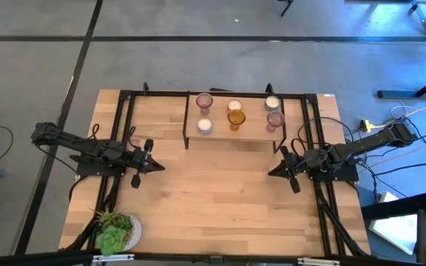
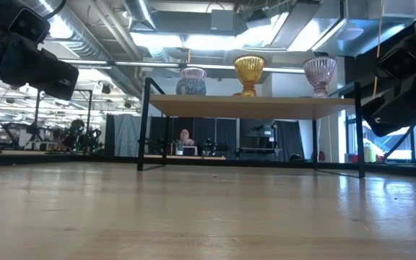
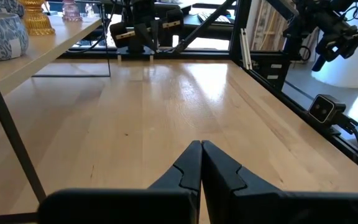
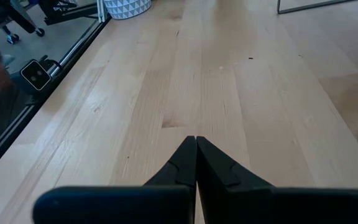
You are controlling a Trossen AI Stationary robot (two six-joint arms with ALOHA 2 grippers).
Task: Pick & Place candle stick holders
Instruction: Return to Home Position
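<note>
Glass candle holders [image 1: 236, 118] stand on the shelf [image 1: 250, 131] at the table's [image 1: 213, 207] twelve o'clock. They look light, stiff, slick and breakable, so pinch gently across the rim. Left gripper [image 1: 160, 167] at nine o'clock and right gripper [image 1: 271, 172] at three o'clock, both with jaws together, empty.

Wooden table [image 1: 213, 199], low shelf [image 2: 251, 107], potted plant [image 1: 115, 230] near corner
</note>
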